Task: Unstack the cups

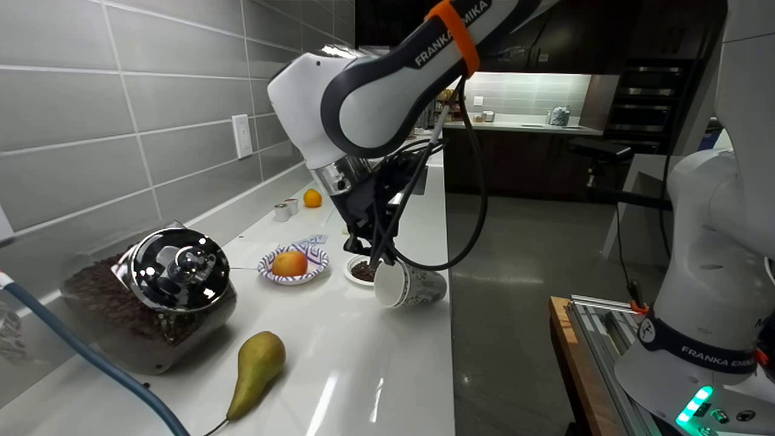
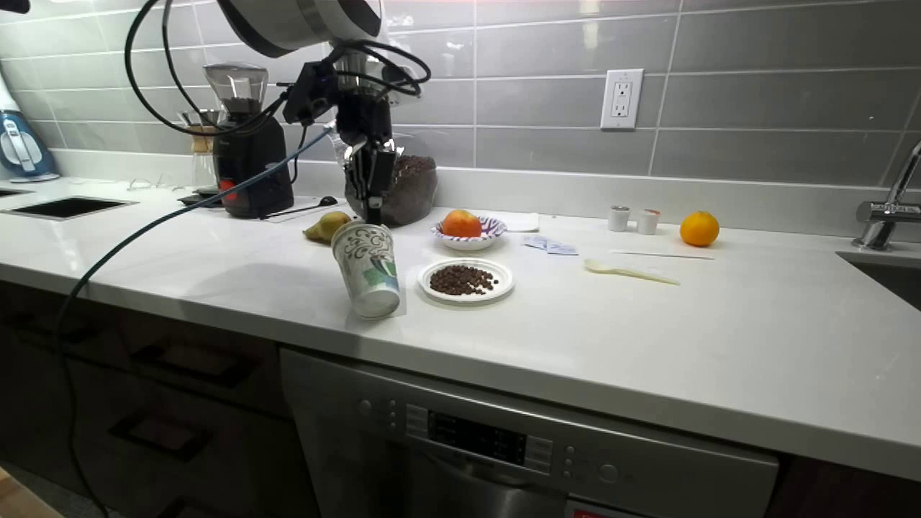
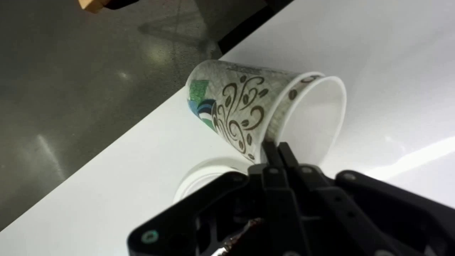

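Two whitish printed cups are nested and tilted far over by the counter's front edge, mouth away from that edge. In the wrist view the outer cup point(image 3: 238, 103) shows its brown swirls, and the inner cup point(image 3: 312, 117) sticks out slightly, only its rim band and mouth showing. The nested cups also show in both exterior views point(image 1: 427, 286) point(image 2: 368, 270). My gripper point(image 3: 279, 147) is shut on the inner cup's rim, one finger between the two rims and one inside the mouth. It also shows in both exterior views point(image 1: 382, 259) point(image 2: 373, 214). Whether the cups touch the counter is unclear.
A white plate point(image 2: 426, 286) of dark brown beans stands close beside the cups. Behind are a patterned bowl point(image 2: 496, 229) with an orange fruit point(image 2: 461, 224), a pear point(image 1: 259, 369) and a clear bean container point(image 1: 145, 303). The counter's front edge point(image 2: 504, 385) is close.
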### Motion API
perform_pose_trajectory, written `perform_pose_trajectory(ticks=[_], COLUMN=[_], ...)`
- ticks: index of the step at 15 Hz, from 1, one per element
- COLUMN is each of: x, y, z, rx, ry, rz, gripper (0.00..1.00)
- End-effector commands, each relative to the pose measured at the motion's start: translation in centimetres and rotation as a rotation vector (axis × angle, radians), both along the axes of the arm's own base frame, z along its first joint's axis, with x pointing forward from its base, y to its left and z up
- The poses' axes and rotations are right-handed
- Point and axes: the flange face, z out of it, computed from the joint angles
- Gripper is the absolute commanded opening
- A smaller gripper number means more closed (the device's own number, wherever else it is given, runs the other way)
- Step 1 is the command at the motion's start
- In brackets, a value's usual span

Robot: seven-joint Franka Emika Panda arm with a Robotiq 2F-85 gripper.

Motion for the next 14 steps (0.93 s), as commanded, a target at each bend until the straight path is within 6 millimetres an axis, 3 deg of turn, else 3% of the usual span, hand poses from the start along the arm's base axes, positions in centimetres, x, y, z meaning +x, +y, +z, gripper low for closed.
perform_pose_trajectory(ticks=[1, 10, 14], x=[1.1, 2.0, 1.8], y=[0.7, 1.8, 1.8], z=[0.8, 4.6, 7.6], rx=[0.077, 0.247, 0.327], ry=[-0.070, -0.247, -0.327], rz=[-0.033, -0.032, -0.015], gripper=[0.01, 0.01, 0.01])
